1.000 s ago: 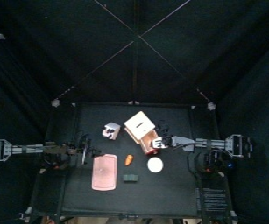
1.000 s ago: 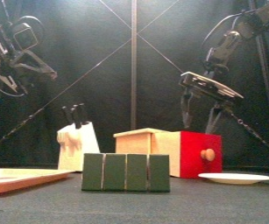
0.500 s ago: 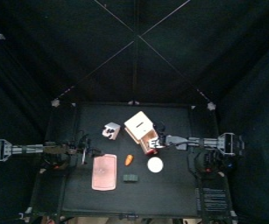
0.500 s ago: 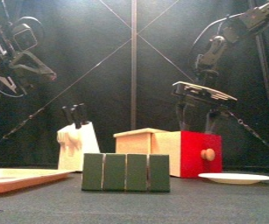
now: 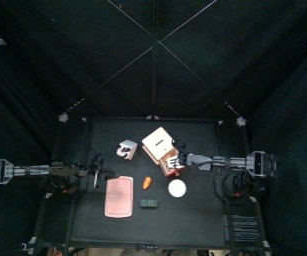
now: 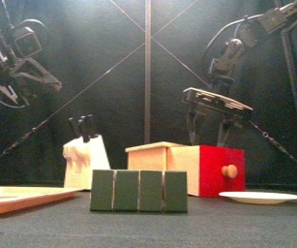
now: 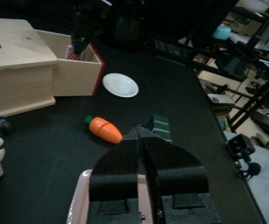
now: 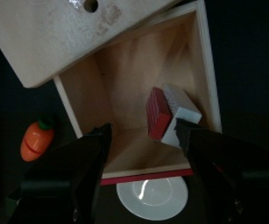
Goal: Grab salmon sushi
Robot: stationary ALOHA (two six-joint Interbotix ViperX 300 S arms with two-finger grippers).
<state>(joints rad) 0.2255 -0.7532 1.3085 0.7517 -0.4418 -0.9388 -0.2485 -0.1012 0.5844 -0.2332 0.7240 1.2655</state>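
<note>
The salmon sushi (image 8: 169, 111), an orange-red slab on white rice, lies in the open drawer (image 8: 113, 105) of the wooden box (image 5: 160, 146). My right gripper (image 8: 143, 131) hangs open above the drawer, its right jaw over the sushi, not touching it. In the front view the right gripper (image 6: 213, 121) hovers above the box (image 6: 163, 165) and its red drawer front (image 6: 221, 170). My left gripper (image 7: 143, 144) is nearly shut and empty and hangs at the table's left (image 5: 65, 176).
A white plate (image 5: 177, 187) lies in front of the drawer. A carrot (image 5: 146, 183), a pink tray (image 5: 117, 197) and a green block (image 5: 149, 203) lie front left. A white knife block (image 5: 124, 149) stands left of the box.
My right gripper has moved slightly left, still over the drawer. The left arm has not moved.
</note>
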